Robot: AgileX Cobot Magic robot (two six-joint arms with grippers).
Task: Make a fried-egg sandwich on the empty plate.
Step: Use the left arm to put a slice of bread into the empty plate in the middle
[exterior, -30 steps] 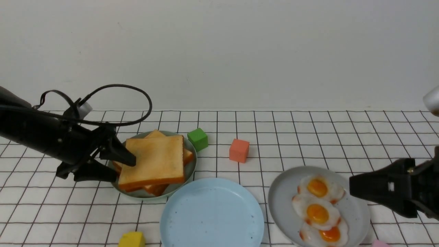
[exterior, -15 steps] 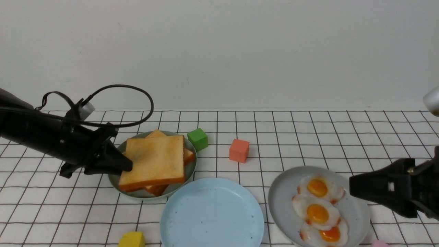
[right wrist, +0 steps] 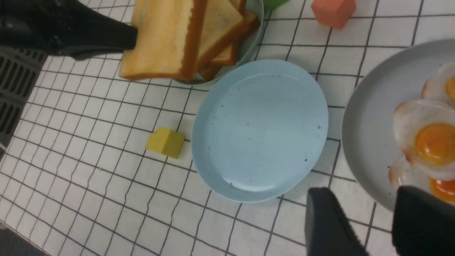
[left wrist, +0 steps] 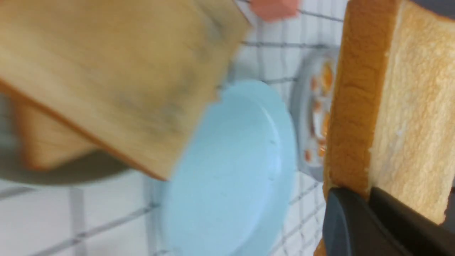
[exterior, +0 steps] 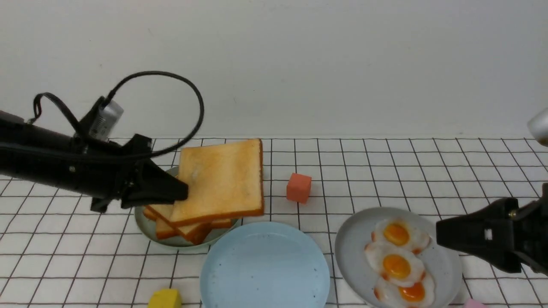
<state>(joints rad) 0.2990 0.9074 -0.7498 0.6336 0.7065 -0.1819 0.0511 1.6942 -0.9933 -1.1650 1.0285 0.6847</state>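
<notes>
My left gripper (exterior: 182, 192) is clamped on one toast (exterior: 220, 179) by its edge, tilted above the stack (exterior: 190, 231) behind the plate's (exterior: 265, 265) left side. It looks light and fairly stiff, so an edge pinch should do. The right gripper (exterior: 439, 233) gapes, holding nothing, right of the plate.

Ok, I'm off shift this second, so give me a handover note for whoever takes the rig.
Left gripper: shut on one toast slice, held in the air over the toast stack on the green plate.
Right gripper: open, empty, beside the grey plate with three eggs.
Blue plate: empty.
Done: first slice gripped.
Left: slice onto the blue plate, one egg on it, second slice on top.
</notes>
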